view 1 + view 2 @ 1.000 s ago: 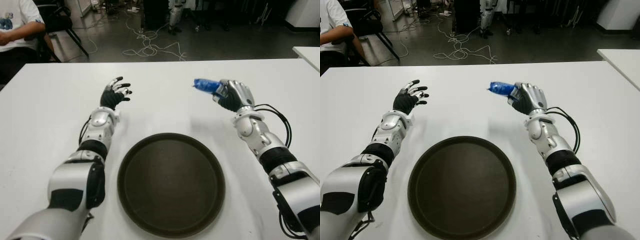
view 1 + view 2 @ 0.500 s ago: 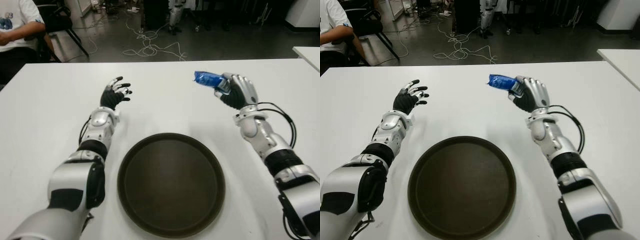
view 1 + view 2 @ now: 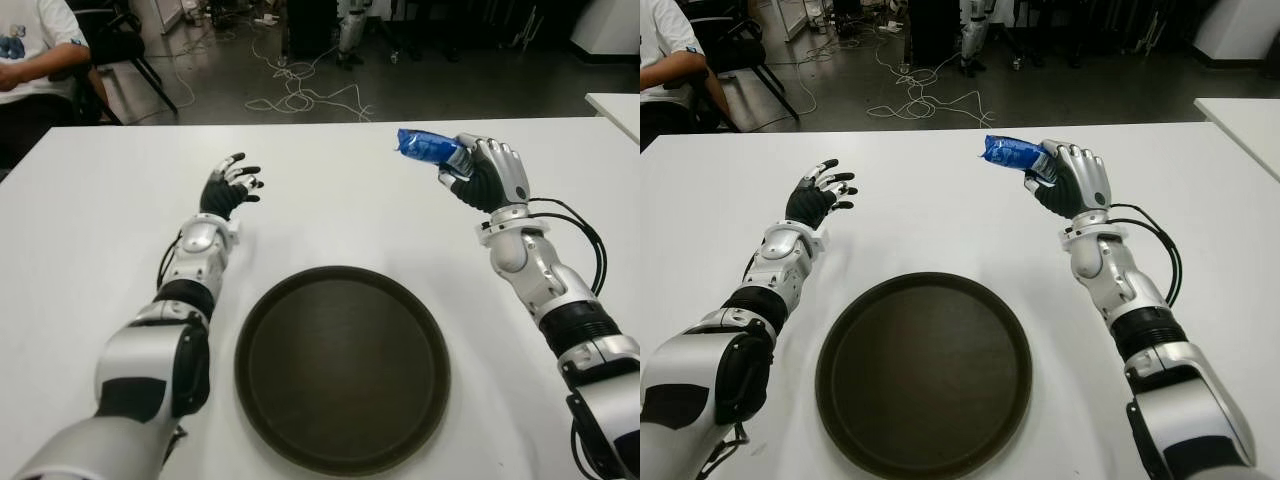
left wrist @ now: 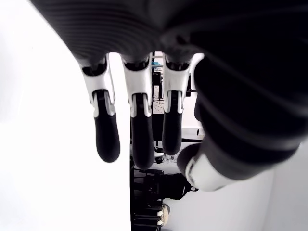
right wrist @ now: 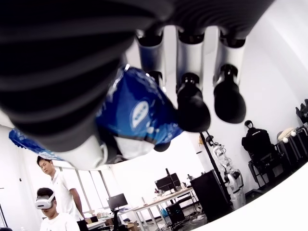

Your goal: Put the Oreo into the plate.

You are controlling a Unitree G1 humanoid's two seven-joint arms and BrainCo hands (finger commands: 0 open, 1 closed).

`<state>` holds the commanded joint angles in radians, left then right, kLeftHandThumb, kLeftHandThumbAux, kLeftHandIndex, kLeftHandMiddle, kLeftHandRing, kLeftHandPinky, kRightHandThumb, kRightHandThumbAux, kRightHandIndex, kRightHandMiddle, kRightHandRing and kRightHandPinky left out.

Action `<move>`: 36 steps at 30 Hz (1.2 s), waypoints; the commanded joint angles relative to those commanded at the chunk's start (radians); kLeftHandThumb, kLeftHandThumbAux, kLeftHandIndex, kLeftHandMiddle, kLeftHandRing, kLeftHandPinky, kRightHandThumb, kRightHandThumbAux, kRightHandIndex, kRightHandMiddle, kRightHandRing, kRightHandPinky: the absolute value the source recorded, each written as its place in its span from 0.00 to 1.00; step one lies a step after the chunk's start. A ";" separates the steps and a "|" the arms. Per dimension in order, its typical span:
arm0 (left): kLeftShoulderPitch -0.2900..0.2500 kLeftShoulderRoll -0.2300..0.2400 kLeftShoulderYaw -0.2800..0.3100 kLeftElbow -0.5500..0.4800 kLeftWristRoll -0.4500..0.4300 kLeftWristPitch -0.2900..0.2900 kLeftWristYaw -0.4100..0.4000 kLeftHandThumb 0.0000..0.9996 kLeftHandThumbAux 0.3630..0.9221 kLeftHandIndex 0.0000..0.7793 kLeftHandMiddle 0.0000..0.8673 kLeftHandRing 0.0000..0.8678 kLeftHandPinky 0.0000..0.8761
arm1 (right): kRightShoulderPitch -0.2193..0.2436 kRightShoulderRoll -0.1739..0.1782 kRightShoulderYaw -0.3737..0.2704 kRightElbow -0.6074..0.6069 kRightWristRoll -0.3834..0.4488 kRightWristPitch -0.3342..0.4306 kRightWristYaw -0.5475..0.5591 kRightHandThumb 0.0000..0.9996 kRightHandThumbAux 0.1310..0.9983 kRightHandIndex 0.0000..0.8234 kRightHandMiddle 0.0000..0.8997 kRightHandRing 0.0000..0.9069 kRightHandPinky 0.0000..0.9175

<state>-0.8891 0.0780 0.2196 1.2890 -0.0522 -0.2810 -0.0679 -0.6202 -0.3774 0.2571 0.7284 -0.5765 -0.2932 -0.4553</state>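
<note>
A blue Oreo packet (image 3: 425, 147) is held up off the white table (image 3: 90, 230) at the far right, with my right hand (image 3: 487, 175) shut on it. The right wrist view shows the blue packet (image 5: 137, 113) pinched between thumb and fingers (image 5: 191, 108). A round dark brown plate (image 3: 342, 366) lies on the table near the front, between my arms, below and to the left of the packet. My left hand (image 3: 230, 186) shows to the plate's upper left, fingers (image 4: 137, 134) spread and holding nothing.
A seated person (image 3: 35, 60) and a chair show beyond the table's far left corner. Cables (image 3: 300, 95) lie on the floor behind the table. A second white table's corner (image 3: 615, 105) shows at the far right.
My right hand has lifted the Oreo packet higher and a little to the right. The left hand and the plate have not moved.
</note>
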 joint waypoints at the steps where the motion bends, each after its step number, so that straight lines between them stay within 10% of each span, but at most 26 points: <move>1: 0.000 0.000 0.000 0.000 0.000 0.001 0.000 0.25 0.78 0.21 0.35 0.42 0.49 | 0.001 0.000 0.001 -0.002 -0.001 -0.004 -0.003 0.69 0.69 0.53 0.84 0.83 0.81; 11: 0.000 0.003 0.002 0.002 -0.002 0.003 -0.003 0.27 0.80 0.21 0.34 0.40 0.48 | 0.027 0.000 0.015 -0.048 -0.012 -0.056 -0.004 0.69 0.69 0.53 0.83 0.84 0.82; 18: 0.000 0.006 -0.002 0.002 0.003 0.003 -0.002 0.24 0.78 0.21 0.34 0.40 0.49 | 0.143 0.060 0.102 -0.235 -0.006 -0.115 0.117 0.69 0.69 0.53 0.82 0.82 0.80; 29: 0.000 0.007 -0.005 0.000 0.003 0.005 -0.005 0.25 0.81 0.20 0.35 0.40 0.48 | 0.262 -0.013 0.192 -0.488 0.018 -0.254 0.417 0.69 0.69 0.53 0.81 0.81 0.78; 36: 0.000 0.005 -0.001 -0.003 -0.003 0.006 -0.008 0.25 0.80 0.21 0.36 0.42 0.50 | 0.234 -0.040 0.198 -0.468 0.062 -0.355 0.547 0.69 0.69 0.53 0.81 0.81 0.79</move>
<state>-0.8896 0.0832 0.2183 1.2865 -0.0556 -0.2753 -0.0758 -0.3862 -0.4172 0.4552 0.2607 -0.5149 -0.6486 0.0918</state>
